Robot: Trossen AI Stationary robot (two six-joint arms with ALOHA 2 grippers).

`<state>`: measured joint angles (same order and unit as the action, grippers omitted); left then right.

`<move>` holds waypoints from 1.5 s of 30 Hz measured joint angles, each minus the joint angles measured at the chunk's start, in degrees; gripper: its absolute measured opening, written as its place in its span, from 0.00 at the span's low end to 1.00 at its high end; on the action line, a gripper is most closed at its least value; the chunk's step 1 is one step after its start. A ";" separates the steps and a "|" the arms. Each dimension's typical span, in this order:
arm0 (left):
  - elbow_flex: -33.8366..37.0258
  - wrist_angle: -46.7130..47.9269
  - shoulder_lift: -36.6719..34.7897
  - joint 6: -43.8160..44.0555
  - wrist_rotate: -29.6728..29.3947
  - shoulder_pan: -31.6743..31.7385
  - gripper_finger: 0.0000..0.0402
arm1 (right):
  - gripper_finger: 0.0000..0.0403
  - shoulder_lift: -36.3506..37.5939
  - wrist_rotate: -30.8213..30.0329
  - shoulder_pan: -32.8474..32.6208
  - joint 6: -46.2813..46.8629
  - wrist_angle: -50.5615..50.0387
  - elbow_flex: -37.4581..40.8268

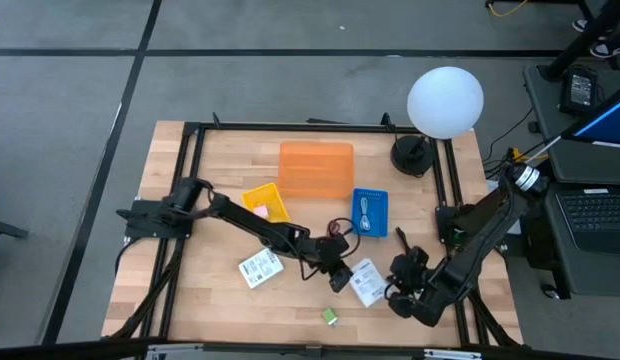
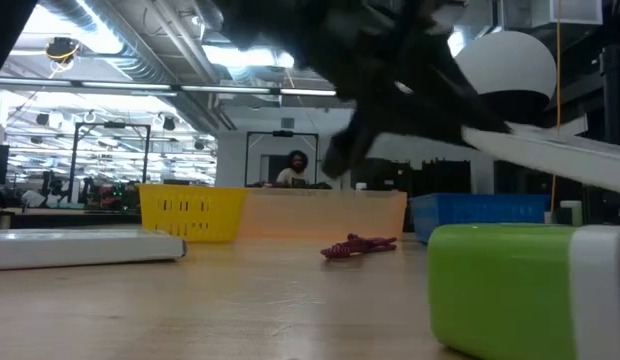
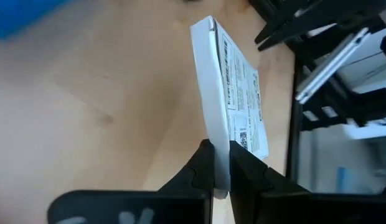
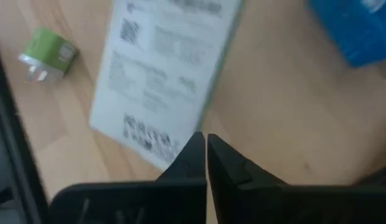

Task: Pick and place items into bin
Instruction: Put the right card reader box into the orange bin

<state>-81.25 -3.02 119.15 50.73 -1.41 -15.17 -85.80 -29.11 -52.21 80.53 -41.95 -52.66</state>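
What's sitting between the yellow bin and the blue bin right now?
In the high view, the orange bin stands between the yellow bin and the blue bin, set slightly farther back; the low view shows the same order.

Pale wooden table (image 1: 190, 300) with a black frame; an orange bin (image 1: 316, 169) at the far middle, a yellow basket (image 1: 267, 203) to its left, a blue bin (image 1: 370, 212) to its right. Two white packets (image 1: 261, 267) (image 1: 366, 281) with black print, one lying near, the other held up in the left gripper; a dark red cord (image 2: 358, 245); a green block (image 1: 331, 317) with a white end; a white globe (image 1: 445, 101) on a black base.
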 joint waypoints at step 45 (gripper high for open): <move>17.49 3.54 -27.83 -31.01 -28.43 -1.22 0.03 | 0.00 0.39 -19.47 0.03 -24.26 19.10 3.87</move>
<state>-63.76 0.52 91.32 19.72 -29.84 -16.39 -85.41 -48.58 -52.18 56.27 -22.85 -48.80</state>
